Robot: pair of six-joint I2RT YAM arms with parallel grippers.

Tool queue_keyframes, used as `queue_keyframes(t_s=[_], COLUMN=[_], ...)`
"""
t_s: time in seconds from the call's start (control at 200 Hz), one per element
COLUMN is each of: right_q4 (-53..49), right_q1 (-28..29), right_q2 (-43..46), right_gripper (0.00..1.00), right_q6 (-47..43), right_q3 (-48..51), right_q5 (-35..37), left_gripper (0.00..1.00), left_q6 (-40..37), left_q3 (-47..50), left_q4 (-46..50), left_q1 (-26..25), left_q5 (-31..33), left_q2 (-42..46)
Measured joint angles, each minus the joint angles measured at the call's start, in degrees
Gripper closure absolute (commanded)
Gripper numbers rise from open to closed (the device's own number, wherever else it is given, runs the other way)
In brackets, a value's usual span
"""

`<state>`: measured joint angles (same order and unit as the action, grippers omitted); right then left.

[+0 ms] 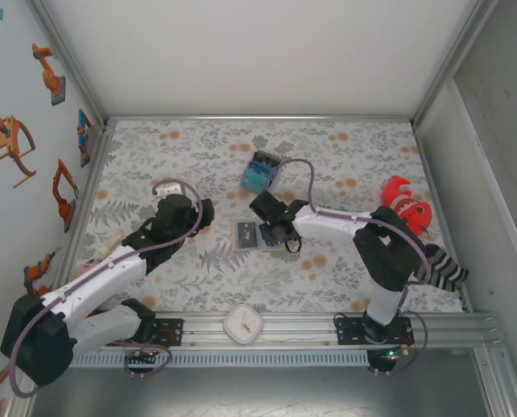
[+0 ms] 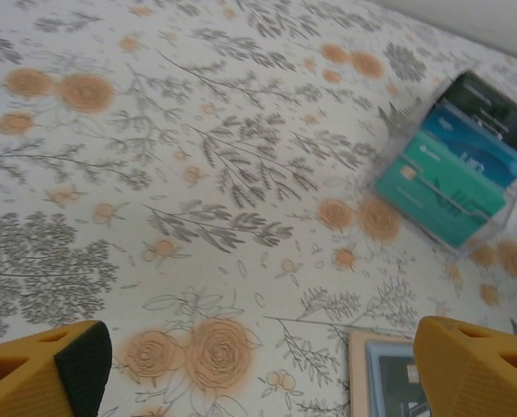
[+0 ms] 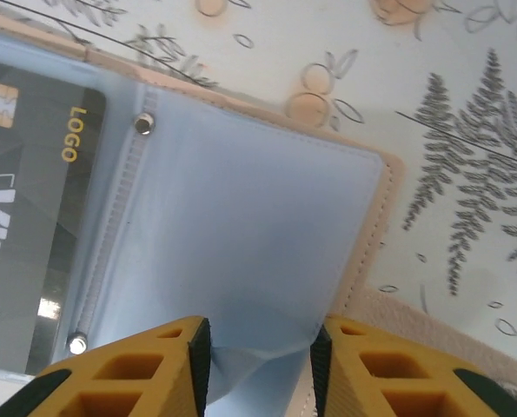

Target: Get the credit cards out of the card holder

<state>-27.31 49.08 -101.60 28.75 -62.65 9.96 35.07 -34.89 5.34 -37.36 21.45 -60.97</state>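
- Risk sits mainly in where the right gripper (image 3: pixel 258 352) bites. Its jaws are part open, over the pale blue lining of the card holder (image 3: pixel 241 208), not a card.
- If I close and lift from here, I judge the whole holder comes up and the credit card (image 3: pixel 28 226) rides along inside its pocket.
- The left gripper (image 2: pixel 258 373) hangs spread wide and empty over the table (image 2: pixel 197 130), just beside a corner of the holder. Nothing pins the holder down, so any pull may drag or flip it.
- The lining looks soft and is not gripped between the pads. If pinched, I think it could slip free, or fold shut over the card.
- The card holder lies open and flat mid-table, between the two arms.
- Count: one card holder. I see one dark credit card with a gold chip, in the half to the left in the right wrist view. Whether others sit beneath it I cannot tell.
- One clear stand (image 2: pixel 454 165) sits near the holder on the far side, with three cards stood in it: teal, blue and dark. I judge it is not my target.
- One white clock (image 1: pixel 242 323) by the near rail, one red toy (image 1: pixel 404 204) at the right edge, two grippers.
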Motion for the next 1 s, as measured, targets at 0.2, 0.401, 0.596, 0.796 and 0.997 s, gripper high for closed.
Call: queue_keyframes(t_s=[0.2, 0.401, 0.596, 0.796, 0.997], right_q4=[0.2, 1.0, 3.5, 8.6, 13.1], right_q1=[-2.8, -3.8, -4.2, -6.8, -8.7], right_q2=[4.7, 7.5, 7.9, 5.5, 1.7], right_gripper=[0.62, 0.62, 0.66, 0.72, 0.74], right_q6=[1.7, 3.2, 4.3, 6.3, 8.3], right_q3=[1.9, 1.9, 1.7, 1.7, 2.1], right_q5=[-0.1, -1.4, -7.6, -17.5, -24.5], left_gripper=[0.21, 0.34, 0.37, 0.40, 0.41], left_q6=[-2.5, -3.5, -3.9, -4.3, -4.5], left_q3=[-0.8, -1.2, -3.3, -4.9, -5.6], left_q4=[-1.2, -3.1, -4.2, -4.9, -4.9], left_q1=[-2.9, -3.7, -5.2, -6.0, -6.6], left_q5=[-3.4, -9.5, -14.1, -16.6, -17.0], left_q2=[-6.3, -14.0, -20.6, -25.0, -28.2])
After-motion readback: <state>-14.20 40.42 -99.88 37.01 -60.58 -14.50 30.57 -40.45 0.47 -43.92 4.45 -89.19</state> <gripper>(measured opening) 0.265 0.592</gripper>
